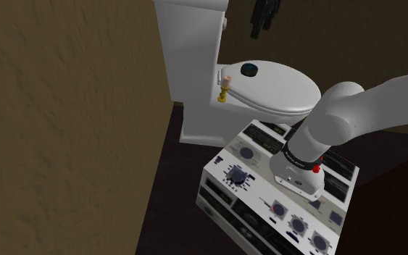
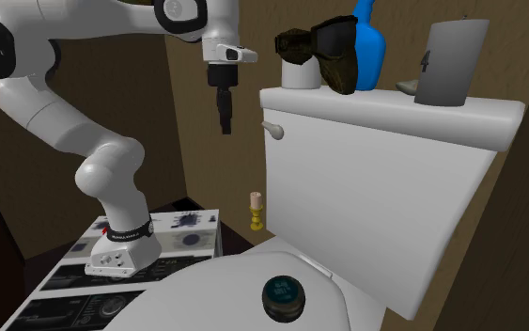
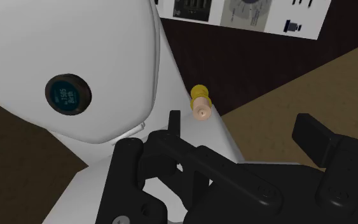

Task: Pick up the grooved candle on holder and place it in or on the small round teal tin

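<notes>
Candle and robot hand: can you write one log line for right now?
hand: open, empty, raised | candle: upright beside toilet lid, untouched | tin: on lid

Rendering dimly and evenly, lighting softly from above. Showing the toilet tank [image 2: 375, 216] paler on top than on its front, shading the white lid [image 1: 282, 90] gently grey toward its rim. Leaving brown walls [image 1: 64, 109] and dark floor [image 1: 169, 174] murky. Looking crisp right to the edges.

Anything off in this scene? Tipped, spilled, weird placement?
Nothing tipped or spilled. The one oddity is placement: the candle on its yellow holder stands upright right at the rear edge of the toilet beside the tank, where a nudge might knock it off. The teal tin sits flat on the lid. The pincer is open, holding nothing.
</notes>
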`<state>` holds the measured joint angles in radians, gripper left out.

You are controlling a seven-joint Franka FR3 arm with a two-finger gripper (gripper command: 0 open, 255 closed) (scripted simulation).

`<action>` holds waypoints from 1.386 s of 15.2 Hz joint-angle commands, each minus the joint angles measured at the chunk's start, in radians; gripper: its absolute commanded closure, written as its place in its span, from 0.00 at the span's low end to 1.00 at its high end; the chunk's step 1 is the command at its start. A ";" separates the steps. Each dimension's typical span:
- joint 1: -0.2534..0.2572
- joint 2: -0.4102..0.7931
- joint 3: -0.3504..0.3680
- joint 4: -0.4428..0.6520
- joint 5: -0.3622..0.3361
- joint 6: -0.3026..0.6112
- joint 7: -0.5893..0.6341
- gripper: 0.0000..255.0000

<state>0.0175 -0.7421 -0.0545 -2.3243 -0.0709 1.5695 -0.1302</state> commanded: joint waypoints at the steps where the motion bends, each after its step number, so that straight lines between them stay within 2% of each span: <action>1: 0.000 0.000 0.000 0.000 0.000 0.000 0.000 0.00; 9: 0.003 0.100 -0.018 -0.189 -0.005 0.276 -0.003 0.00; 17: 0.009 0.303 -0.037 -0.295 -0.007 0.573 -0.009 0.00; 21: 0.010 0.333 -0.042 -0.329 -0.010 0.636 -0.009 0.00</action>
<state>0.0193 -0.4411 -0.1041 -2.6369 -0.0830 2.1852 -0.1435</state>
